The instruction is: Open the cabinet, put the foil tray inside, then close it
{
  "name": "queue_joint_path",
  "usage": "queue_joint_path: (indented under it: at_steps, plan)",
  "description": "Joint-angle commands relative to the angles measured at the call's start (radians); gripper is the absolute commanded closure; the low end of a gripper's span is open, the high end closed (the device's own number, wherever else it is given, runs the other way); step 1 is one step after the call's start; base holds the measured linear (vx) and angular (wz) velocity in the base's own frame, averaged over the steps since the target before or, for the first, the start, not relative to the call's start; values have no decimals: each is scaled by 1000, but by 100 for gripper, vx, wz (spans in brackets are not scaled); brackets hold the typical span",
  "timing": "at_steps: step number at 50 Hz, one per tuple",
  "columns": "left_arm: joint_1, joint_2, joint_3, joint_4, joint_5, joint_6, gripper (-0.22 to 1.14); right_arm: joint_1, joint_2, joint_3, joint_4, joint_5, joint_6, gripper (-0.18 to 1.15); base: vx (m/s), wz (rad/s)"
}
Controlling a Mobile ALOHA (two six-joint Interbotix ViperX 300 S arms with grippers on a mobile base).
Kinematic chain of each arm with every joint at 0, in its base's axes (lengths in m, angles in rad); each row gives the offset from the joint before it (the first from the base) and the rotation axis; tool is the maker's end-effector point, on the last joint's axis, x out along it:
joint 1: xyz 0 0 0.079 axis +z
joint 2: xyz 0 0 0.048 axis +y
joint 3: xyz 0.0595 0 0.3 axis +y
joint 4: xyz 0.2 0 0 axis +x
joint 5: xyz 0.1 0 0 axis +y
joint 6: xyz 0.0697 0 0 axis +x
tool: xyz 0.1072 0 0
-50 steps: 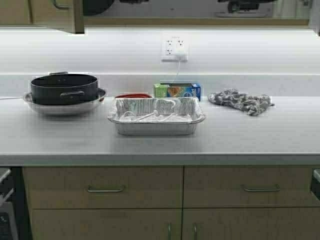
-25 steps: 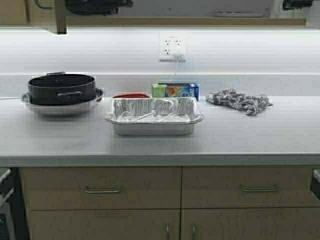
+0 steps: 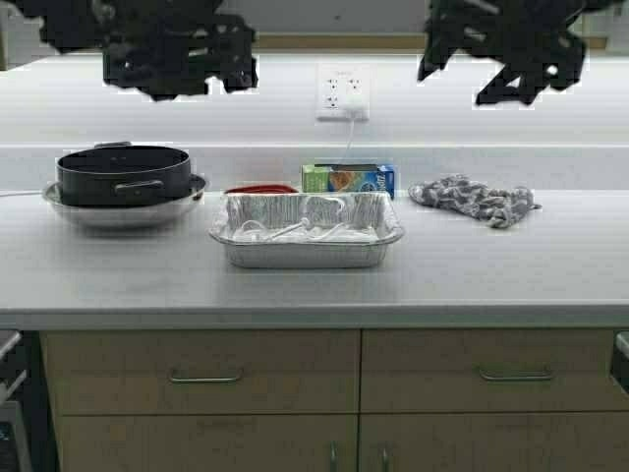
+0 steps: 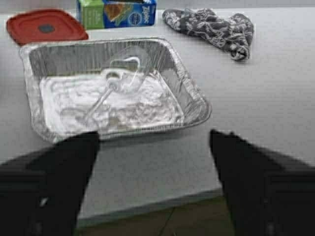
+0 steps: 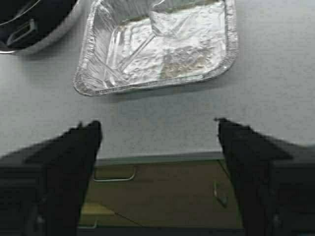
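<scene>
- My left gripper (image 4: 152,142) hangs high at the upper left of the high view, pointed only slightly downward, its two fingers (image 4: 74,162) spread wide apart with nothing between them.
- My right gripper (image 5: 157,132) is raised at the upper right, also angled down, fingers (image 5: 246,152) parted wide and empty.

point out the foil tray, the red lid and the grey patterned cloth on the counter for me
foil tray (image 3: 306,254), high view, on its front ribbed wall.
red lid (image 4: 45,25), left wrist view, on its flat top near the dark centre mark.
grey patterned cloth (image 3: 473,199), high view, on the middle of the crumpled fabric.
</scene>
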Motion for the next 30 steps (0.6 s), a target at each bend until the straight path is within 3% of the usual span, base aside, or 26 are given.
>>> queue_joint_path:
  at_steps: [1, 7, 14, 20, 30]
  plan:
    - [23, 178, 78, 114, -288, -238, -11, 58, 187, 37, -61, -270, 183, -4, 5, 3]
    - [126, 416, 103, 227, -603, -477, -11, 12, 390, 34, -267, -468, 453, -4, 5, 2]
    - [241, 690, 43, 316, -900, -699, -11, -161, 551, 2, -574, -672, 736, -4, 5, 0]
    - [307, 848, -48, 373, -996, -833, -11, -262, 620, -28, -675, -733, 787, -4, 4, 3]
    - [351, 920, -166, 465, -996, -893, -11, -290, 681, -71, -680, -746, 787, -4, 4, -1]
